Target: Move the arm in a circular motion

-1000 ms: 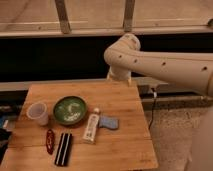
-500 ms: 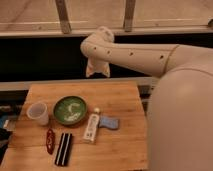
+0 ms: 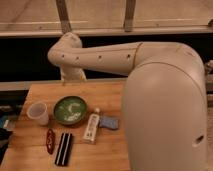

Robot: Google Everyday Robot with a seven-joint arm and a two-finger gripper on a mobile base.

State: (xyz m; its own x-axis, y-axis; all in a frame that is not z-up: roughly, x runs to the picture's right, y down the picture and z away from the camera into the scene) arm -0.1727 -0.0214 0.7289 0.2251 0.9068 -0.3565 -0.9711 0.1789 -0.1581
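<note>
The cream-white arm (image 3: 115, 57) fills the right side of the camera view. Its big rounded body (image 3: 165, 120) stands at the right over the table's right part. A tube with a row of small dark holes reaches left to a rounded joint (image 3: 65, 47). From that joint the end of the arm hangs down, and the gripper (image 3: 74, 75) sits high above the wooden table (image 3: 30, 155), behind the green bowl. It touches nothing that I can see.
On the table lie a green bowl (image 3: 70, 110), a white cup (image 3: 39, 112), a white bottle (image 3: 92, 127), a blue sponge (image 3: 110, 122), a red item (image 3: 50, 141) and a black bar (image 3: 63, 148). A dark wall with a rail stands behind.
The arm has swung left and come closer to the camera. Its end joint moved from the right of the table to its left part, and its body now covers the right side.
</note>
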